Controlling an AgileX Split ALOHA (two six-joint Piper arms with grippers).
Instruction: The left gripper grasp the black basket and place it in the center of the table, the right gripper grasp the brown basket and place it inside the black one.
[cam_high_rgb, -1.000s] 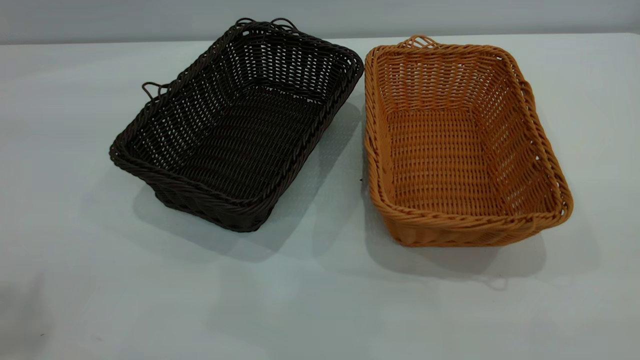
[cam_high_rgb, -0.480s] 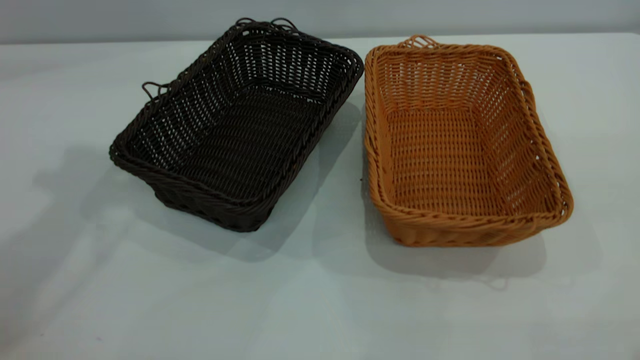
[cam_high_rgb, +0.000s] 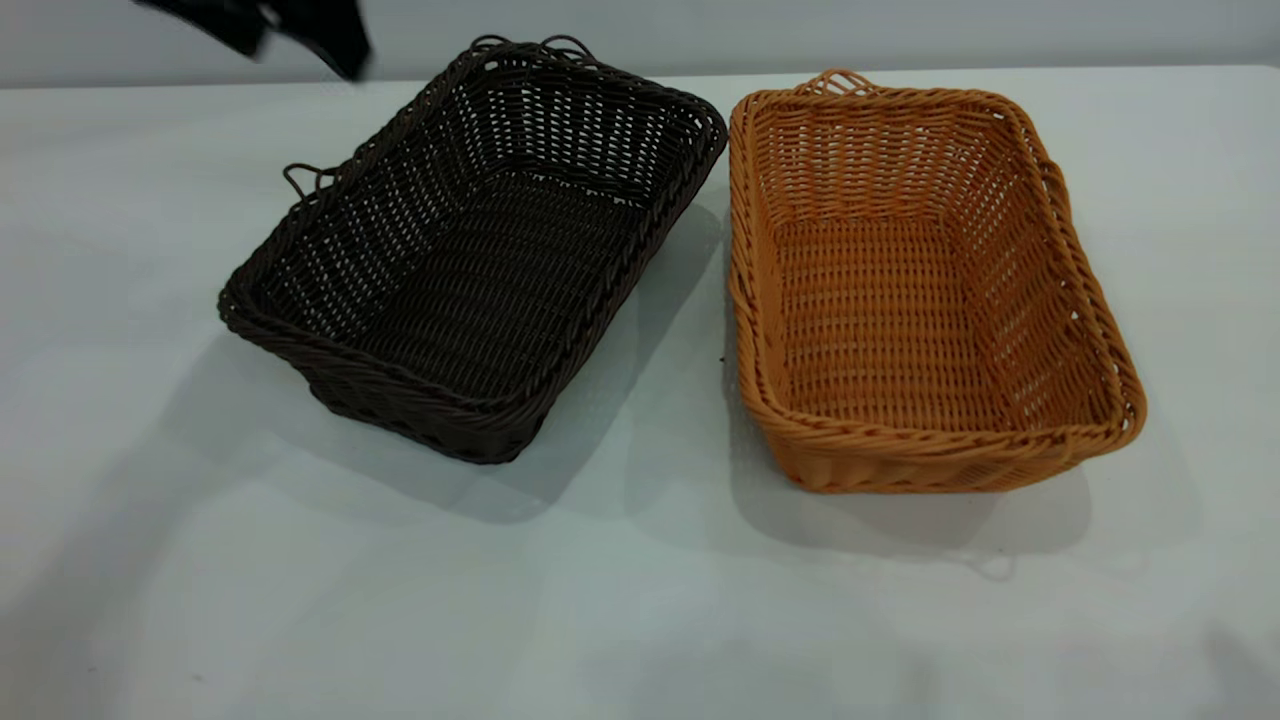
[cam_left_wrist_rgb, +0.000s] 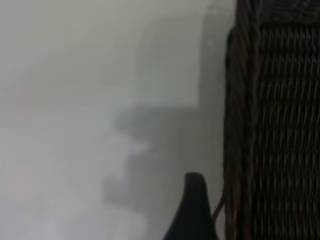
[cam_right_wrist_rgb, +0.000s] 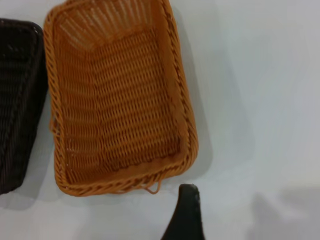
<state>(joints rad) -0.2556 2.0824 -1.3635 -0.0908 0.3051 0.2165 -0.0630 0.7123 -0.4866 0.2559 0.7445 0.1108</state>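
Two woven baskets are seen on the table (cam_high_rgb: 640, 620), side by side and both with the opening up. The black basket (cam_high_rgb: 480, 250) is placed on the left half, turned at an angle, so that one far corner comes very near to the brown basket (cam_high_rgb: 920, 290); whether the two rims touch there cannot be told. The brown basket is placed on the right half and lies more straight to the table edges. Small wire loops are seen on the far rim of each basket, and one more on the left side of the black one. The left gripper (cam_high_rgb: 262, 25) is seen only as a blurred black shape at the top left of the exterior view, above the far part of the table and apart from the black basket; it cannot be told whether its fingers are spread or closed. In the left wrist view one dark fingertip (cam_left_wrist_rgb: 192, 210) is shown just beside the braided rim of the black basket (cam_left_wrist_rgb: 280, 125), possibly without contact, because this view is not sharp. The right gripper is not seen in the exterior view. In the right wrist view one dark fingertip (cam_right_wrist_rgb: 186, 212) is shown over the bare table (cam_right_wrist_rgb: 260, 100), near the short end of the brown basket (cam_right_wrist_rgb: 120, 95), and nothing is held by it; the width of its opening cannot be told from one finger.
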